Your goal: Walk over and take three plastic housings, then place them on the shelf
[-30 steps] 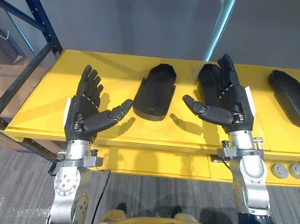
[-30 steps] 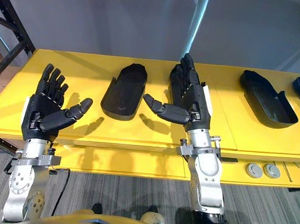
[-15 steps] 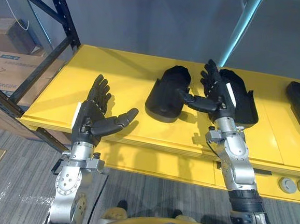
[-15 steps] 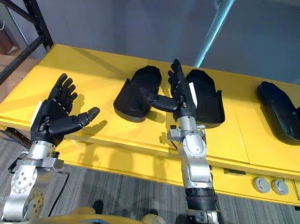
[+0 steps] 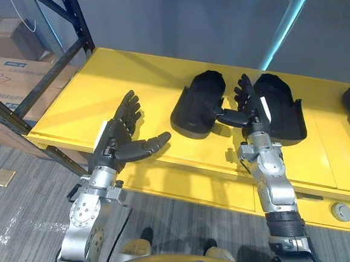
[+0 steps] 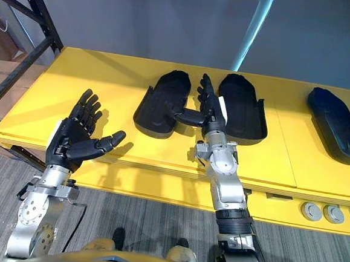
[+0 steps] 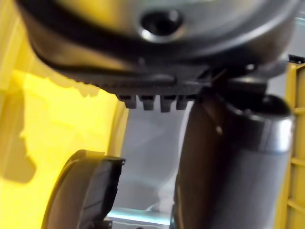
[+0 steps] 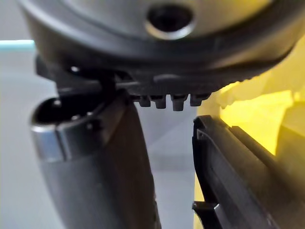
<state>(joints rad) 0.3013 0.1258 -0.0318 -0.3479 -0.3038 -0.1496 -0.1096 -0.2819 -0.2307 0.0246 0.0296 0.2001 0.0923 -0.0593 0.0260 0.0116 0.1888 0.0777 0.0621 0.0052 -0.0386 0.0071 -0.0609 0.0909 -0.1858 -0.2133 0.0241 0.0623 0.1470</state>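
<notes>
Three black plastic housings lie on the yellow table (image 5: 105,95): one (image 5: 198,101) in the middle, a second (image 5: 282,112) right beside it, a third (image 6: 336,122) far to the right. My right hand (image 5: 249,106) is open and stands upright between the first two, thumb reaching over the rim of the middle one. The right wrist view has the middle housing's edge (image 8: 238,176) close by the thumb. My left hand (image 5: 123,136) hangs open over the table's front edge, left of the middle housing (image 7: 81,191), holding nothing.
A dark blue rack upright (image 5: 75,14) stands at the table's left end, with cardboard boxes (image 5: 9,75) behind it. Two round grey buttons (image 6: 320,211) sit on the table's front face at the right. Grey carpet (image 5: 10,227) lies below.
The camera has come closer and shifted. My right hand has reached a little further in between the two housings; the left hand has come down a little.
</notes>
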